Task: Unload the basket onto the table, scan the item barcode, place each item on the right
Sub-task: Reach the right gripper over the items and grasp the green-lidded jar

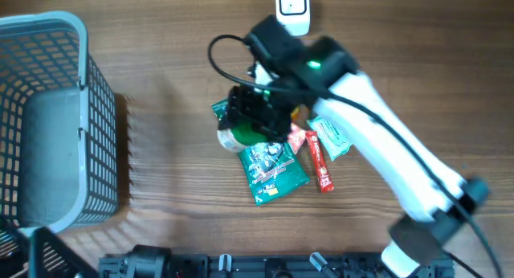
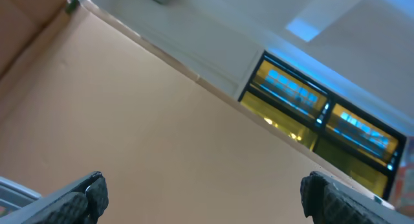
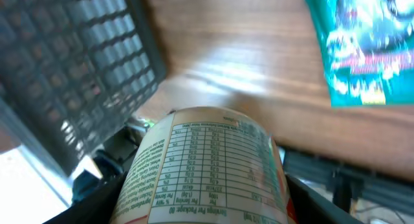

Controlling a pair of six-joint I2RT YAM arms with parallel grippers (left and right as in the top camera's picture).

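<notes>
The item is a round can (image 3: 207,166) with a white nutrition label, and it fills the gap between the dark fingers (image 3: 97,198) of my right gripper (image 3: 207,201), which is shut on it. From overhead the can (image 1: 234,137) shows a green and white end at the left edge of a pile of items, with the right gripper (image 1: 253,117) down on it. No barcode shows on the visible label. My left gripper (image 2: 207,195) is open and empty, pointing up at a beige wall and ceiling. It is at the bottom-left corner of the overhead view.
A white device (image 1: 291,5) stands at the table's far edge. A green packet (image 1: 273,172), a red stick pack (image 1: 320,161) and a pale green sachet (image 1: 331,137) lie by the can. A grey mesh basket (image 1: 48,117) is at the left.
</notes>
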